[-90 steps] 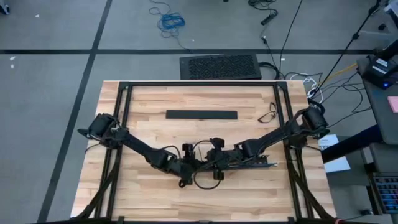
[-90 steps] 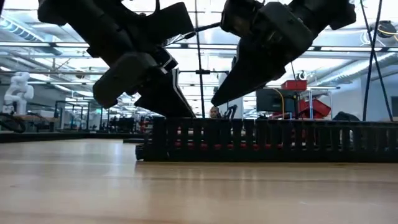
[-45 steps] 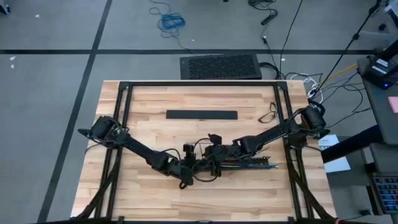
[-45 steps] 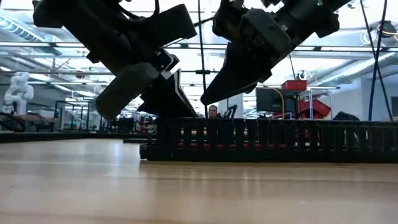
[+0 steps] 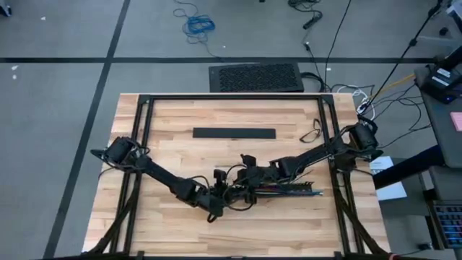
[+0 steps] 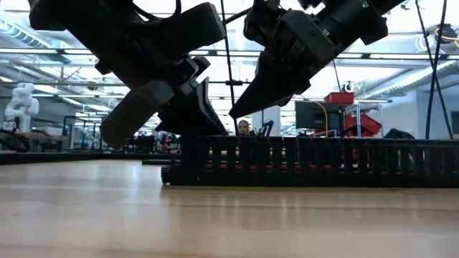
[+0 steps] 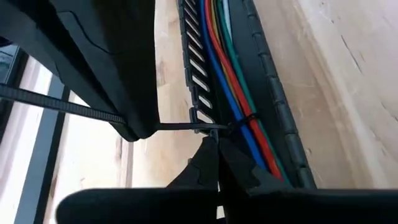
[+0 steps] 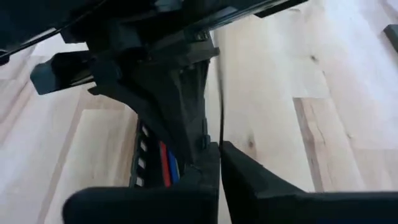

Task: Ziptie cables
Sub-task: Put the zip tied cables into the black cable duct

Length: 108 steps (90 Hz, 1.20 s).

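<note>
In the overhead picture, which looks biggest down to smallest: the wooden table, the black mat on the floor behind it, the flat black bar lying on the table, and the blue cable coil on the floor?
1. Wooden table, by far the largest.
2. Black mat.
3. Flat black bar, about as long as the mat but much thinner.
4. Blue cable coil, the smallest.

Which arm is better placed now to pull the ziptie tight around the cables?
Probably the right. The right gripper pinches the free tail of the ziptie, away from the cables, so it can pull. The left gripper pinches it at the cables, better for bracing.
</note>
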Tool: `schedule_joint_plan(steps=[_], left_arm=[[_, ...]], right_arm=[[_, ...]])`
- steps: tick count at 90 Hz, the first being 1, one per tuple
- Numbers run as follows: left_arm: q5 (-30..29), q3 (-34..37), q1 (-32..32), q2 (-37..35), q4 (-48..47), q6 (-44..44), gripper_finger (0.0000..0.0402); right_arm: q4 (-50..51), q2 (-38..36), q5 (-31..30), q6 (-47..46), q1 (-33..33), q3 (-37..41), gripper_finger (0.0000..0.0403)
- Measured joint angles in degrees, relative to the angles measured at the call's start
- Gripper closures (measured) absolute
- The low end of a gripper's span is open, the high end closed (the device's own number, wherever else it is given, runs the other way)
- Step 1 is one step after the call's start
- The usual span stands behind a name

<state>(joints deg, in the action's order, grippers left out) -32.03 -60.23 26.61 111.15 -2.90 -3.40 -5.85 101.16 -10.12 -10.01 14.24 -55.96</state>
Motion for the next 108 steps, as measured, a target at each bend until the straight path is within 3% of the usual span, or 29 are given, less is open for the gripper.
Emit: schedule_joint_plan(steps=[30,51,77,88,108], left_arm=[[0.0,0.0,0.1,0.0,-0.2,0.0,0.0402],[0.0,0.0,0.2,0.0,-0.2,0.0,0.0402],[-1.0,0.1,0.2,0.0,1.3,1.5,0.0399],[0.9,0.1,-0.1,-1.0,2.0,5.5,0.0368],[3.0,0.3,-0.3,-3.6,0.6,7.5,0.0257]], right_arm=[[-4.8,3.9,1.7,0.4,-0.8,0.0,0.0402],[-2.4,4.5,-2.0,-0.6,-1.1,0.0,0.0403],[0.9,4.2,-2.0,-2.8,-0.7,0.0,0.0401],[0.7,2.9,-2.0,-1.5,0.3,0.0,0.038],[1.9,0.9,-4.0,0.0,1.5,0.0,0.0286]])
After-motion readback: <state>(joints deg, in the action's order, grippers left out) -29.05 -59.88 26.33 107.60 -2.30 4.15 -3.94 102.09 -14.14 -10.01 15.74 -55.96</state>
